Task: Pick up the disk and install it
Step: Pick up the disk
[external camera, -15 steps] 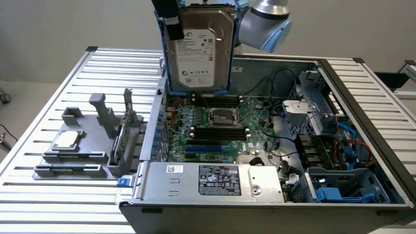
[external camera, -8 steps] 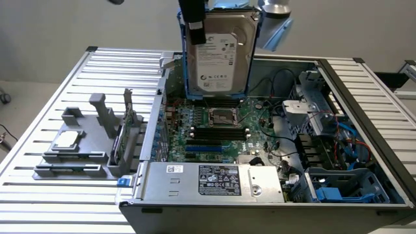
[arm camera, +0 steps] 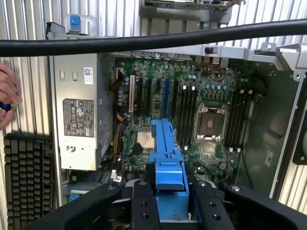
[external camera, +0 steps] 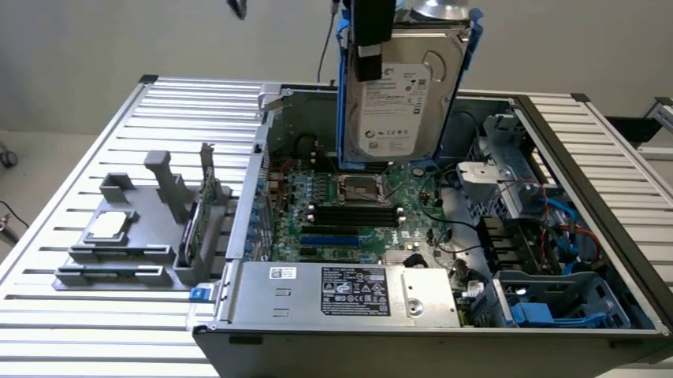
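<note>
Disk: the disk [external camera: 405, 94] hangs upright over the far part of the open case [external camera: 421, 350], label toward the exterior view, blue rails along both long edges.
Jaws: the gripper [arm camera: 170, 191] is clamped on the disk's blue rail, a finger [arm camera: 143, 206] on each side of it.
Under the disk: the board [external camera: 336, 209] with its socket [external camera: 361, 189] and rows of slots.
Near side: a power supply [external camera: 347, 291] lies across the case's near edge.
Exterior view's right: a drive cage [external camera: 547, 303] with blue parts, cables and a metal bracket beside it.
Exterior view's left: a grey tray [external camera: 116, 272] on the slatted table [external camera: 63, 339] holds a chip [external camera: 110, 226] and an upright green card [external camera: 203, 209], well apart from the disk.
In the way: a black cable [arm camera: 144, 42] crosses the wrist view in front of the case.
Person: a hand [arm camera: 7, 98], cut off at the frame edge, is beside the power supply and near a keyboard [arm camera: 29, 182].
Cut off: the gripper's upper part leaves the exterior view.
</note>
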Controlling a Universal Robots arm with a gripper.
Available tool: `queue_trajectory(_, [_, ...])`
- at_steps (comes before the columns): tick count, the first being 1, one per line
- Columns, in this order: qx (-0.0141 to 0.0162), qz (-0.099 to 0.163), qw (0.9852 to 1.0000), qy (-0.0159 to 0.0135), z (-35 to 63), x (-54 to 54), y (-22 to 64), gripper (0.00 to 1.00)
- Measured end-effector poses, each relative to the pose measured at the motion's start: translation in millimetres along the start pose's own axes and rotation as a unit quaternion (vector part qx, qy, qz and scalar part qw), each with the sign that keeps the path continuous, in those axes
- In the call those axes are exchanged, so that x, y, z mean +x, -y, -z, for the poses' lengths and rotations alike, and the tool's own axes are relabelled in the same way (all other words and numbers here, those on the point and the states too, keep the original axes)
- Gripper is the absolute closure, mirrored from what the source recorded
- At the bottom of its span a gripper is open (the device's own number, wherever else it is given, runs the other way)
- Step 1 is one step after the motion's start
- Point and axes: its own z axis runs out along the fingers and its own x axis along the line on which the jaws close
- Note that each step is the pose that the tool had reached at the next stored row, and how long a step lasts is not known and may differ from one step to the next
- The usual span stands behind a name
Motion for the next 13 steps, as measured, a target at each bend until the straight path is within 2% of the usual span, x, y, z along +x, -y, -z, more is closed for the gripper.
queue_trajectory(7, [0.0, 0.0, 1.0, 0.0006, -4.4, 12.7, 28.5, 0.67])
queue_trajectory(13, [0.0, 0.0, 1.0, 0.0008, -6.1, 25.9, 40.0, 0.67])
